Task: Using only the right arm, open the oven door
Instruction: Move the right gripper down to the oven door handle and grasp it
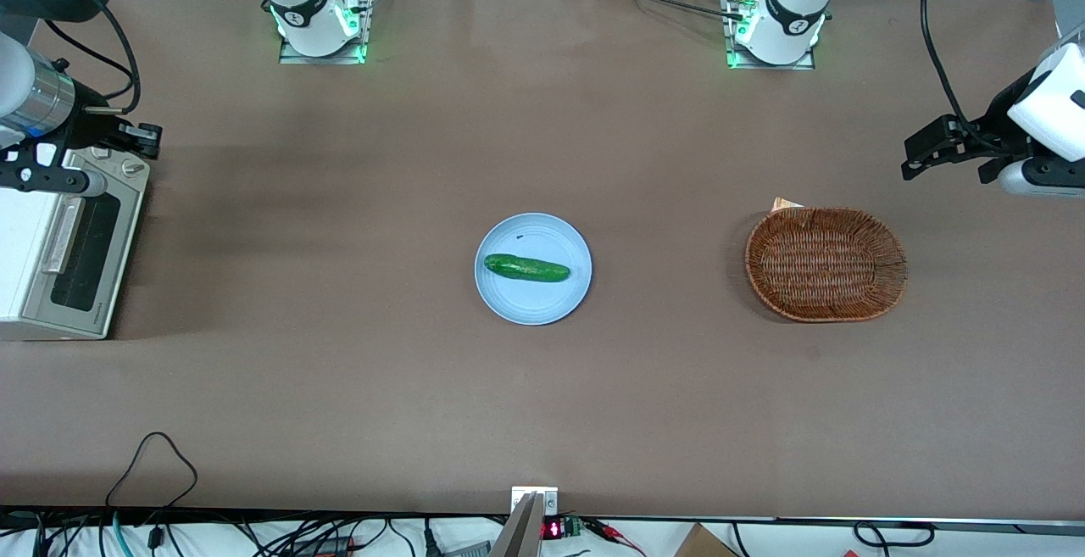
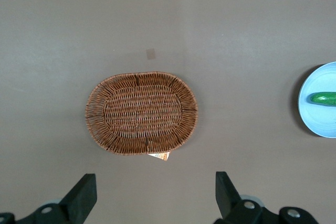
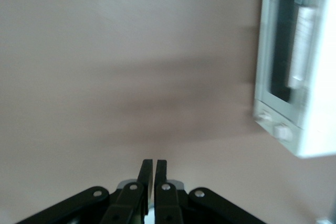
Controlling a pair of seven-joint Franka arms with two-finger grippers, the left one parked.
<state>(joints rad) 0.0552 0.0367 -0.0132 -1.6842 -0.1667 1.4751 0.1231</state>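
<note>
- Right wrist view: gripper [image 3: 153, 167] fingers pressed together, holding nothing, above bare table [image 1: 339, 370].
- Front view: gripper [image 1: 144, 137] just above oven's knob end, working arm's end of table.
- Oven door [image 1: 78, 256] closed, faces plate [image 1: 532, 269] w/ cucumber [image 1: 526, 268]; basket [image 1: 826, 264] toward parked arm's end.
- Handle [image 1: 61, 235] long axis runs toward/away from front cam.

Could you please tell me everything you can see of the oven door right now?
The oven door is a flat rectangle with a silvery frame, a dark glass window and a silver bar handle. It is shut, flush with the white oven, which sits at the working arm's end of the table. Nothing touches it; the gripper, fingers shut, hangs above the oven's knob end.
</note>
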